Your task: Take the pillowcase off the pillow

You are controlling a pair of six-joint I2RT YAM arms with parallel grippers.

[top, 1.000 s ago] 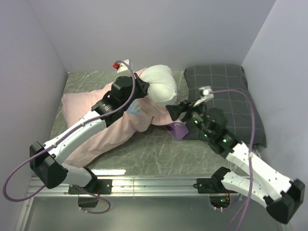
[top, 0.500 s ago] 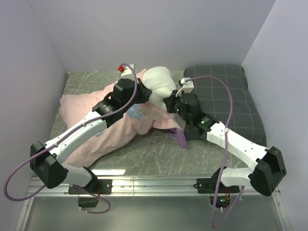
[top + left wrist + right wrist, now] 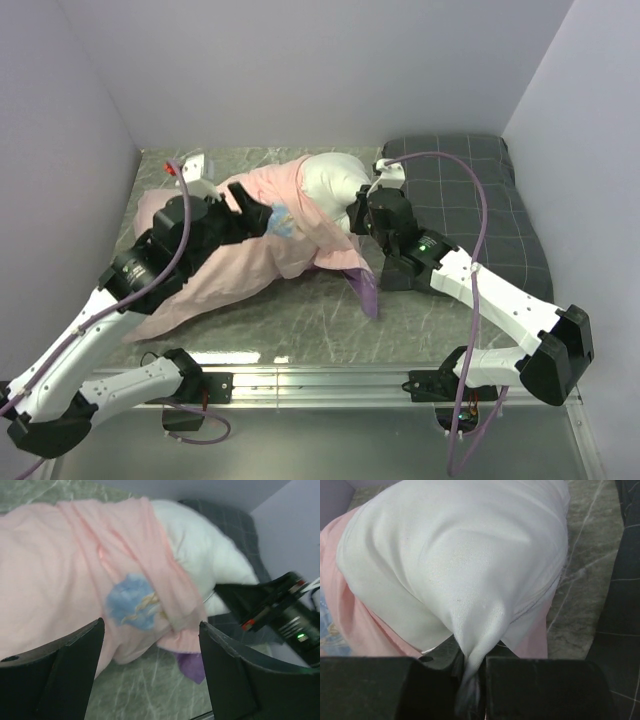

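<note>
Right wrist view: the right end effector (image 3: 472, 672) is clamped on a fold of the plump white rectangular pillow (image 3: 460, 555); the left end effector (image 3: 150, 630) gapes empty above the pale pink fabric pillowcase (image 3: 60, 570) covering the rest of the pillow. Under pull, the fold may slip, or the unheld pillowcase may drag along.

plain pale lilac walls (image 3: 300, 70) enclose a grey-green marbled tabletop (image 3: 300, 320) with a metal rail (image 3: 330, 378) along its near edge.
</note>
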